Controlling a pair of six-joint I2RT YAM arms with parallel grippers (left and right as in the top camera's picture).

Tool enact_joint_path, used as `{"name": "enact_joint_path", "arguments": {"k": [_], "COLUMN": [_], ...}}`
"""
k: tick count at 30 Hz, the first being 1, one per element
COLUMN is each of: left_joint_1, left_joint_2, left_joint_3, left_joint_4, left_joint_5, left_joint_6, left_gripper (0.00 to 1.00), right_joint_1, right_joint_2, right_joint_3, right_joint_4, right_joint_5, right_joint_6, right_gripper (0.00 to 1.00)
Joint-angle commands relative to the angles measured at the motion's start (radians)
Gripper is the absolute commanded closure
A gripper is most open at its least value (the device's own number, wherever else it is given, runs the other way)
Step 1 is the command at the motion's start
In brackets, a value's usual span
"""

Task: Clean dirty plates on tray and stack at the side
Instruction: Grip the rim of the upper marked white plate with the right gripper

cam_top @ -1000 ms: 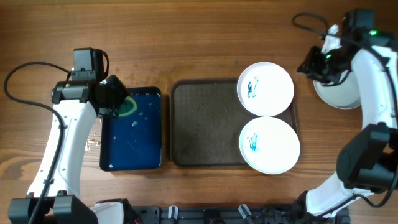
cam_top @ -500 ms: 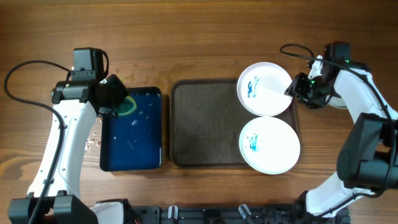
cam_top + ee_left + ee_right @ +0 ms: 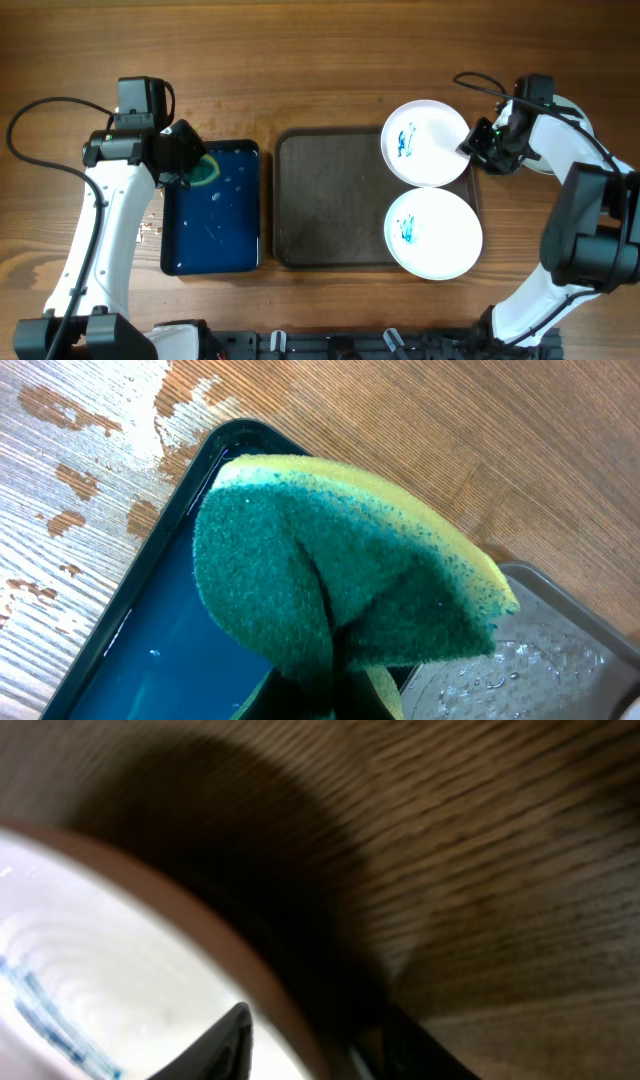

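Observation:
Two dirty plates lie on the right side of the dark tray [image 3: 330, 200]. The far plate [image 3: 427, 143] and the near plate [image 3: 434, 233] both carry teal scribbles. A third white plate [image 3: 545, 165] lies on the table at the far right, mostly hidden by my right arm. My right gripper [image 3: 470, 148] is open, with its fingers astride the far plate's right rim. In the right wrist view [image 3: 310, 1040] one finger is over the plate [image 3: 90, 970] and the other is outside it. My left gripper [image 3: 190, 165] is shut on a folded green-and-yellow sponge [image 3: 340, 560].
A dark blue basin [image 3: 210, 220] holding water stands left of the tray, and the sponge hangs over its far corner [image 3: 130, 650]. The tray's wet corner shows in the left wrist view [image 3: 560, 650]. Water spots mark the wood left of the basin.
My right gripper has moved from above the far-right plate leftwards and down to the far plate's right rim. The left arm and the sponge have not moved.

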Motion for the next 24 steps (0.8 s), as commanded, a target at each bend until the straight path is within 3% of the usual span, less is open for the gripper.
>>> {"name": "enact_joint_path", "arguments": {"k": [1,4,10,18,24], "left_joint_1": [-0.005,-0.005,-0.005,-0.005,-0.005], "left_joint_2": [0.002,0.002,0.002,0.002,0.002], "left_joint_3": [0.027,0.027,0.027,0.027,0.027], "left_joint_4": [0.002,0.002,0.002,0.002,0.002], "left_joint_5": [-0.014,-0.014,-0.013,-0.013,-0.013], "left_joint_6": [0.018,0.018,0.018,0.018,0.018], "left_gripper": [0.96,0.96,0.96,0.96,0.96], "right_joint_1": [0.014,0.018,0.018,0.018,0.018], "right_joint_2": [0.061,0.073,0.072,-0.017,-0.091], "right_joint_3": [-0.008,-0.007,-0.005,0.076,0.104], "right_joint_4": [0.025,0.029,0.004,-0.133,-0.177], "right_joint_5": [-0.076,-0.077,-0.042,0.146,0.152], "right_joint_6": [0.032,0.048,0.050,0.023,0.002], "right_gripper": [0.62,0.65,0.53,0.48,0.45]}}
